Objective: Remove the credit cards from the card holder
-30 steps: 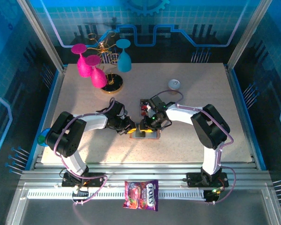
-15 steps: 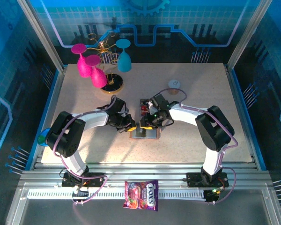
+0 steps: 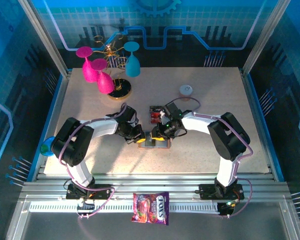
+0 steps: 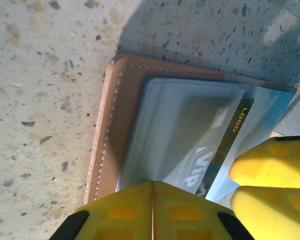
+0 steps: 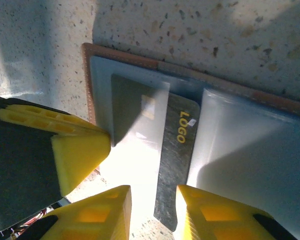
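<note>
Tan-brown leather card holder lies open on the speckled worktop, btwn both arms. L yellow pincer is together, on its near edge. R yellow pincer is apart, w/ the dark plastic card end btwn its fingers. Card says "LOGO" & "VIP".

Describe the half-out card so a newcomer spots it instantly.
At the centre of the table lies an open brown card holder. The card pokes from its clear pocket: dark with gold LOGO lettering, unlike the red cards beyond it.
</note>
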